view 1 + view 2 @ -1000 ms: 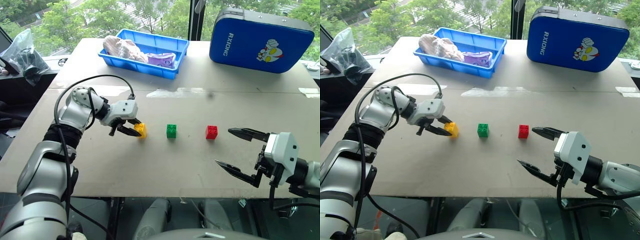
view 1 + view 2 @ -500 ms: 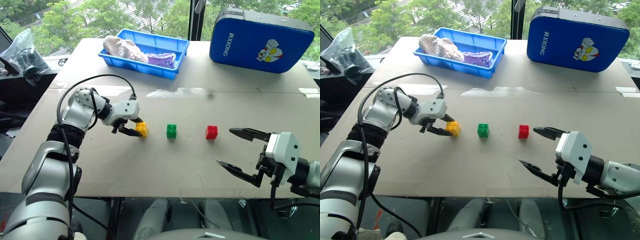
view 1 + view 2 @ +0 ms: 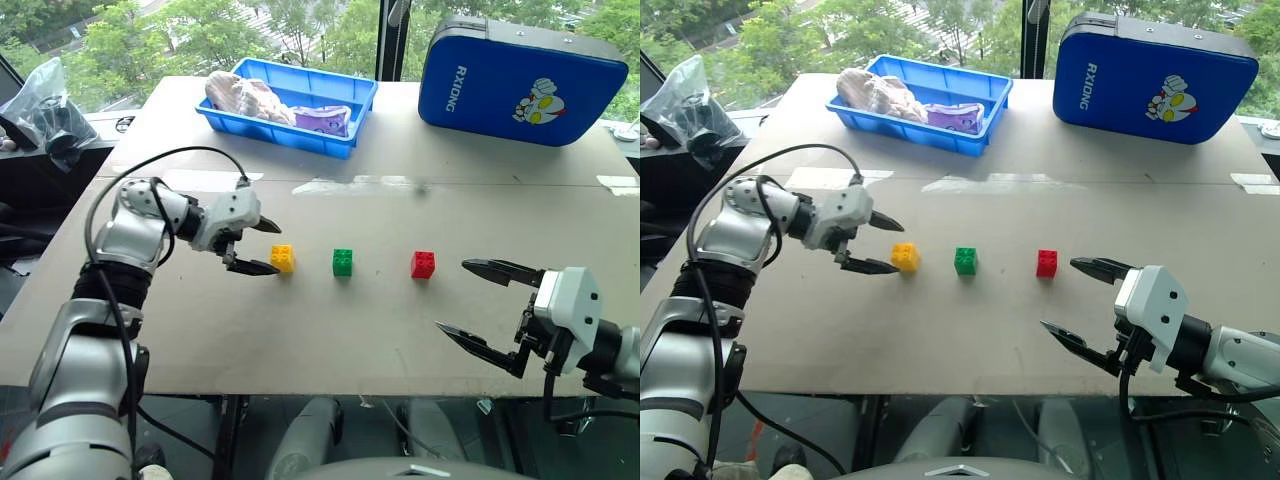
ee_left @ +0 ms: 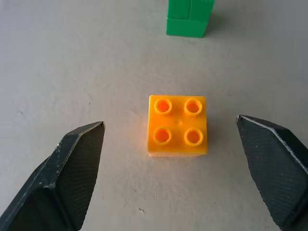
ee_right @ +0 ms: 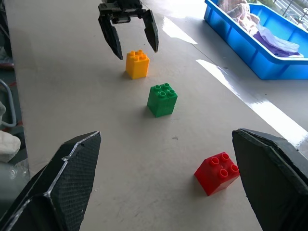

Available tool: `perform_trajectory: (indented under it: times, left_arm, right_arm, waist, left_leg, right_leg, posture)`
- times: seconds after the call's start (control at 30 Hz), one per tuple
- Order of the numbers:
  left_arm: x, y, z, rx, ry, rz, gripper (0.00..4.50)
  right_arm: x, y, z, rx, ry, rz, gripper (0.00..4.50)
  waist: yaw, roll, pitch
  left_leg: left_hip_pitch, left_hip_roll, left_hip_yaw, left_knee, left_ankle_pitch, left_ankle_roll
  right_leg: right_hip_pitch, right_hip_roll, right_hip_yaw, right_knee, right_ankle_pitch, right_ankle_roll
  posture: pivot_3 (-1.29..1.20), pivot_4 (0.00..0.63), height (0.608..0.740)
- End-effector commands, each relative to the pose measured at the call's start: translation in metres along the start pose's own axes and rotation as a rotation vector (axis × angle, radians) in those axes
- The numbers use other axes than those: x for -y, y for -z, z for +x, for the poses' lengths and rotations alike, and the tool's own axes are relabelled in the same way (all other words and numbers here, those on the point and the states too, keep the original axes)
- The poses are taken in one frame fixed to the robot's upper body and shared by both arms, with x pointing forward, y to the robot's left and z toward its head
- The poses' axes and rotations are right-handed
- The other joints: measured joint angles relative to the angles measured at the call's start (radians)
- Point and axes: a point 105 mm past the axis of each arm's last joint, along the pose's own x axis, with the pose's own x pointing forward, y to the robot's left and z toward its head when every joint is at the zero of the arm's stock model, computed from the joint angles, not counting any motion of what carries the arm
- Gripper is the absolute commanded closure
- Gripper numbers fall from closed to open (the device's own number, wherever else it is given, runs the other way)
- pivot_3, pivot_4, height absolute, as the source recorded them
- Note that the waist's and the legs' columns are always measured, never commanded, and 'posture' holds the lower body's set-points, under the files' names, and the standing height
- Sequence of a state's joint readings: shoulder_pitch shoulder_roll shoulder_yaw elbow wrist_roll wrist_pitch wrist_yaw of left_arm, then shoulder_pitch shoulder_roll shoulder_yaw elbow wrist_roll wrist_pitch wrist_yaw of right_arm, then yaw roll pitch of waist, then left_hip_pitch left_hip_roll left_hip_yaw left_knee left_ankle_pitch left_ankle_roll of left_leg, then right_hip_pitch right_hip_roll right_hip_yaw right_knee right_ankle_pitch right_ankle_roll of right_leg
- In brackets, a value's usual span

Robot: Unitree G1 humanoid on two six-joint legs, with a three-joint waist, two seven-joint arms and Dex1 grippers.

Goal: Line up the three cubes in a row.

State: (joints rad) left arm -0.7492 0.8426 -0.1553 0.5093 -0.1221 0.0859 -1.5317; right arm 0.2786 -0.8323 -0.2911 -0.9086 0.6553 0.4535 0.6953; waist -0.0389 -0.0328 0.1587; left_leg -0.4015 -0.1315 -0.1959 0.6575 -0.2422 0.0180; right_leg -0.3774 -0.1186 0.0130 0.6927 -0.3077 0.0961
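Yellow cube (image 3: 283,258), green cube (image 3: 343,262) and red cube (image 3: 423,264) sit studs-up in a straight, unevenly spaced row across the middle of the table (image 3: 330,340), none touching. Left gripper (image 3: 259,246) is wide open and empty, its two fingers clear of the yellow cube on either side, just beside that end of the row. Right gripper (image 3: 480,303) is also wide open and empty, near the front edge, apart from the red cube.

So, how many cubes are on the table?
3, in one row: yellow cube nearest the open left pincer, green cube in the middle, red cube nearest the right pincer.
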Motion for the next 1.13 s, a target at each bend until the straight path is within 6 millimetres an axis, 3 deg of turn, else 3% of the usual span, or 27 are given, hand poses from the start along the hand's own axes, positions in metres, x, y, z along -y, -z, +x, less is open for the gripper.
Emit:
perform_trajectory:
  times: [0.03,0.2,0.27,0.4,0.6,0.7,0.8,1.0,1.13]
  left_arm:
    - [-0.004,-0.025,-0.024,0.205,-0.194,-0.112,0.03]
    - [-0.005,-0.06,-0.041,0.495,-0.495,-0.272,0.03]
    - [0.001,-0.073,-0.038,0.589,-0.594,-0.305,0.03]
    - [0.022,-0.079,-0.028,0.632,-0.685,-0.353,0.03]
    - [0.084,-0.054,-0.009,0.534,-0.605,-0.399,0.03]
    - [0.113,-0.034,-0.01,0.469,-0.548,-0.459,0.03]
    - [0.139,-0.009,-0.017,0.367,-0.486,-0.501,0.03]
    - [0.156,0.019,-0.025,0.259,-0.421,-0.504,0.03]
    - [0.15,0.025,-0.025,0.274,-0.422,-0.519,0.03]
  right_arm:
    - [0.011,0.006,-0.007,-0.012,0.064,-0.009,0.0]
    - [0.042,0.011,-0.004,0.016,0.196,0.062,0.0]
    - [0.053,0.006,0.0,0.056,0.234,0.059,0.0]
    - [0.061,0.007,0.006,0.075,0.245,0.077,0.0]
    - [0.046,0.031,-0.01,-0.057,0.17,0.083,0.0]
    - [0.033,0.048,-0.026,-0.147,0.112,0.104,0.0]
    - [0.033,0.064,-0.051,-0.225,0.11,0.138,0.0]
    - [0.035,0.074,-0.076,-0.28,0.107,0.135,0.0]
    - [0.034,0.082,-0.084,-0.305,0.106,0.124,0.0]
  waist:
    - [-0.001,0.0,0.0]
    - [0.003,0.0,0.0]
    - [0.007,0.0,0.0]
    - [0.015,0.0,0.0]
    - [0.025,0.002,-0.001]
    - [0.036,0.005,-0.002]
    - [0.047,0.008,-0.004]
    - [0.057,0.014,-0.006]
    - [0.056,0.015,-0.006]
  left_leg:
    - [0.0,0.0,0.0,0.0,0.0,0.0]
    - [0.001,0.001,0.0,-0.001,0.0,0.0]
    - [0.002,0.001,0.001,-0.001,0.0,0.0]
    - [0.002,0.001,0.001,-0.002,0.0,-0.001]
    - [0.002,0.002,0.005,-0.008,0.0,0.0]
    - [0.002,0.002,0.005,-0.009,-0.001,0.001]
    - [0.003,0.002,0.005,-0.009,-0.001,0.001]
    - [0.005,0.004,0.009,-0.009,-0.005,0.007]
    - [0.005,0.004,0.009,-0.009,-0.005,0.007]
  right_leg:
    - [0.0,0.0,0.001,0.0,0.0,0.0]
    - [0.0,-0.001,0.001,0.0,0.0,0.0]
    - [0.001,-0.003,0.001,0.0,0.0,0.0]
    - [0.0,-0.004,0.002,0.0,0.0,0.0]
    - [0.0,-0.003,0.006,-0.007,0.0,0.0]
    - [0.0,-0.002,0.005,-0.01,0.0,0.0]
    - [0.001,-0.001,0.004,-0.012,0.0,-0.001]
    - [0.004,-0.004,0.005,-0.015,0.001,-0.002]
    - [0.004,-0.004,0.006,-0.015,0.001,-0.002]
  posture:
    - [0.0,0.15,0.74]
    - [0.0,0.15,0.74]
    - [0.0,0.15,0.74]
    - [0.0,0.15,0.74]
    - [0.0,0.15,0.74]
    - [0.0,0.15,0.74]
    - [0.0,0.15,0.74]
    - [0.0,0.15,0.74]
    - [0.0,0.15,0.74]
